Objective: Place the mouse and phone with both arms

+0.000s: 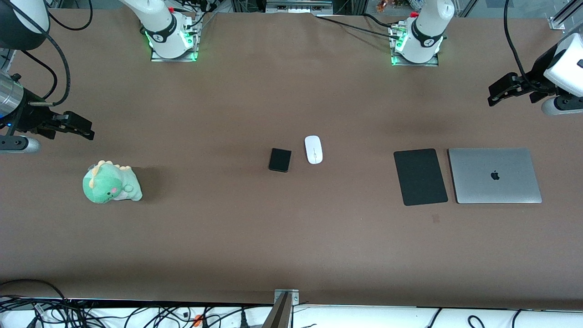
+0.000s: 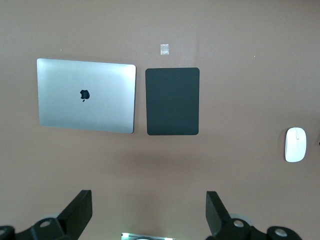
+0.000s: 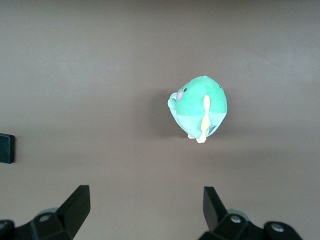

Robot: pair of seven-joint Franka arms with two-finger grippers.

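Note:
The white mouse (image 1: 313, 149) and the small black phone (image 1: 279, 160) lie side by side mid-table, the phone toward the right arm's end. The mouse also shows in the left wrist view (image 2: 295, 144), and the phone's edge shows in the right wrist view (image 3: 6, 148). My left gripper (image 1: 496, 93) hangs open and empty above the table's left-arm end, over bare table near the laptop; it also shows in its own wrist view (image 2: 148, 210). My right gripper (image 1: 84, 130) hangs open and empty at the right arm's end, above the table near the plush toy; it also shows in its own wrist view (image 3: 145, 207).
A black mouse pad (image 1: 420, 176) and a closed silver laptop (image 1: 494, 175) lie side by side toward the left arm's end. A green plush dinosaur (image 1: 110, 183) sits toward the right arm's end. Cables run along the table's front edge.

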